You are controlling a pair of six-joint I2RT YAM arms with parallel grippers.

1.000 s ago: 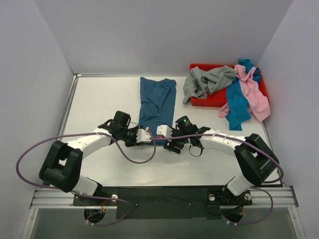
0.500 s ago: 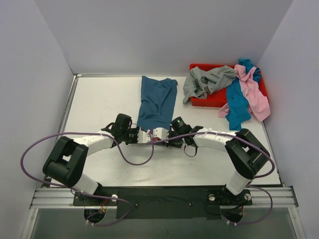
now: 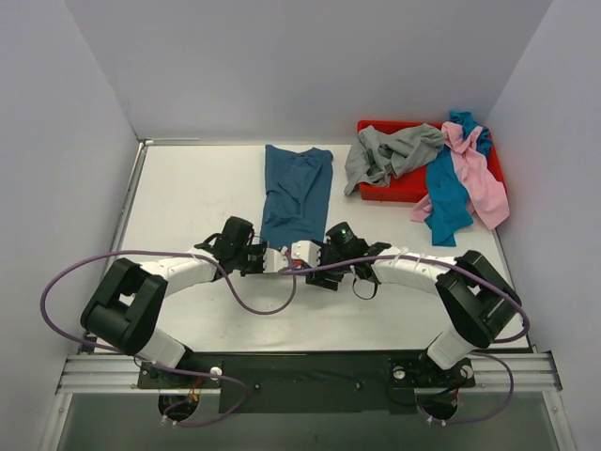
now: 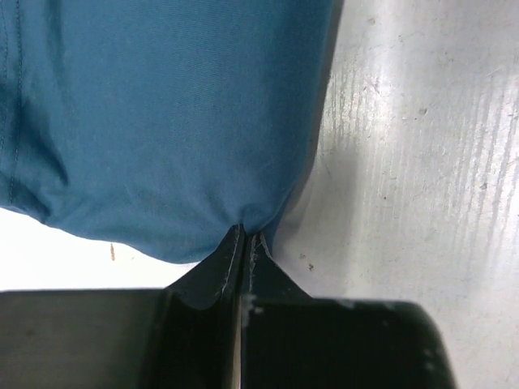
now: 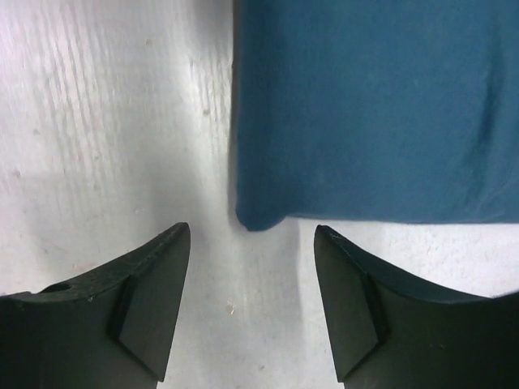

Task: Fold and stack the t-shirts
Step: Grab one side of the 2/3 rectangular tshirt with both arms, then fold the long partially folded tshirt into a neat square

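The dark teal-blue t-shirt point(image 3: 298, 193) lies folded into a long strip on the white table, running away from the arms. My left gripper point(image 3: 273, 259) point(image 4: 246, 235) is shut on the near hem corner of this shirt point(image 4: 162, 121), with the cloth pinched at the fingertips. My right gripper point(image 3: 302, 253) point(image 5: 252, 228) stands open at the other near corner point(image 5: 258, 217), which lies just ahead of the gap and is not gripped. The grey t-shirt point(image 3: 390, 150), the pink t-shirt point(image 3: 479, 174) and the brighter turquoise t-shirt point(image 3: 446, 199) are heaped on the red tray.
The red tray point(image 3: 394, 194) sits at the back right, with shirts hanging over its front and right edges onto the table point(image 3: 188, 197). Grey walls close in the left, back and right. Purple cables loop from both arms over the near table.
My left gripper has closed onto the shirt's near corner. My right gripper stayed open, and the corner now lies free in front of it. Both grippers moved slightly toward each other.
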